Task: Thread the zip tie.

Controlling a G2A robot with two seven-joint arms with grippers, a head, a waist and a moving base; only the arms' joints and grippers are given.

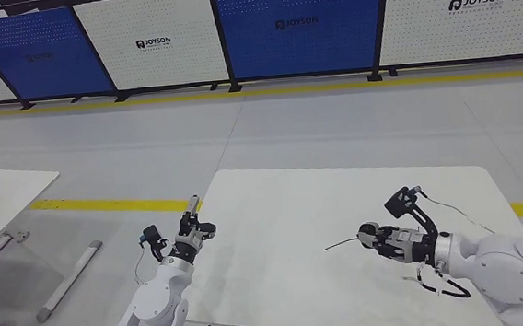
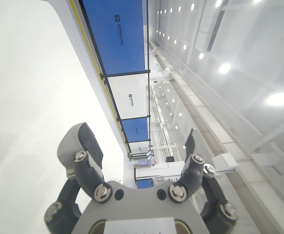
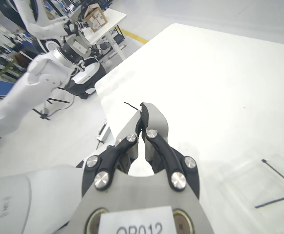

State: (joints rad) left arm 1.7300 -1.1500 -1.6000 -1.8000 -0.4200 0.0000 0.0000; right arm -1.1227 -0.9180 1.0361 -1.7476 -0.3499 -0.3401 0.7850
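A thin black zip tie (image 1: 340, 243) is pinched in my right gripper (image 1: 366, 236), which hovers well above the right half of the white table (image 1: 337, 189). Its tail (image 3: 131, 106) pokes out past the shut fingertips toward the table's left edge; the rest of it is hidden between the pads. My left gripper (image 2: 142, 141) stands open with nothing between its fingers, tips raised, just off the table's left edge (image 1: 192, 210). The left arm (image 3: 73, 47) also appears far off in the right wrist view.
Two loose zip ties, one black (image 3: 273, 168) and one dark blue (image 3: 269, 202), lie on a clear sheet near the right arm. A second white table (image 1: 0, 188) with a cardboard box (image 3: 95, 16) stands to the left. Blue and white panels (image 1: 297, 22) line the back.
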